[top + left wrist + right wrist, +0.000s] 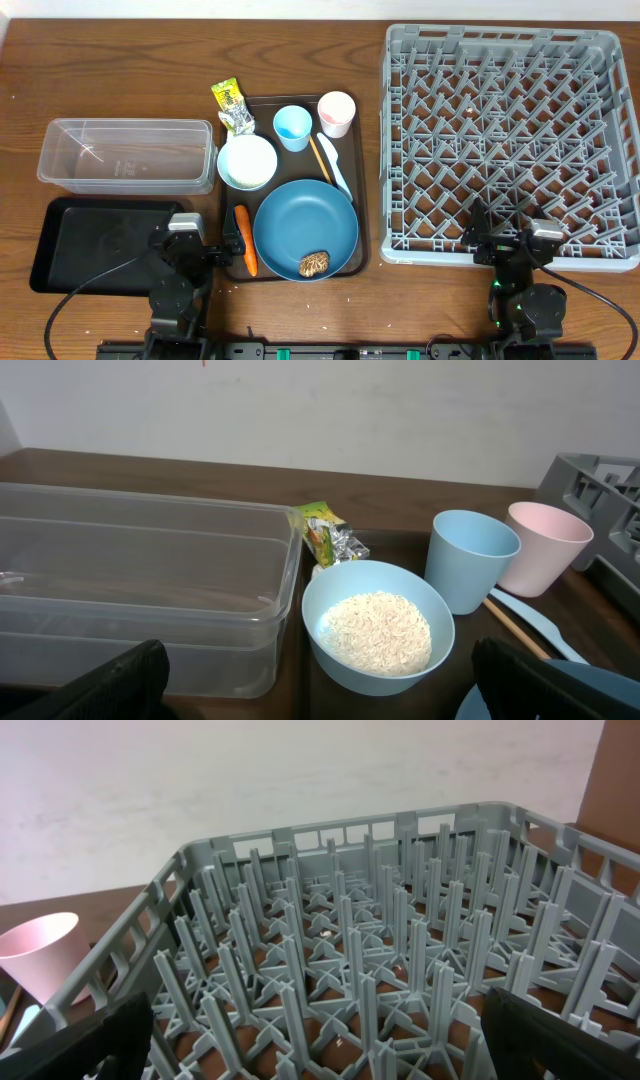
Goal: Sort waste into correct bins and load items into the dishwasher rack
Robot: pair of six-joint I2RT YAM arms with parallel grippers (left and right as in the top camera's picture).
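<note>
On the brown serving tray lie a large blue plate [305, 225] with a brown food piece [314, 263], an orange carrot [245, 240], a light-blue bowl [247, 162] of rice [375, 632], a light-blue cup [293, 127], a pink cup [336, 113] and a pale-blue spoon [335, 165]. The yellow-green and silver wrapper [232, 106] lies at the tray's far left corner. The clear tub [127, 155] and the black tray [90, 240] are at the left. The grey rack [510, 140] stands at the right with nothing in it. My left gripper [200, 243] is open and empty by the carrot. My right gripper [515, 238] is open and empty at the rack's near edge.
A thin wooden stick [319, 158] lies between the bowl and the spoon. The brown serving tray [362, 215] sits between the bins and the rack. In the left wrist view the tub [140, 590], bowl [377, 622] and both cups stand close ahead.
</note>
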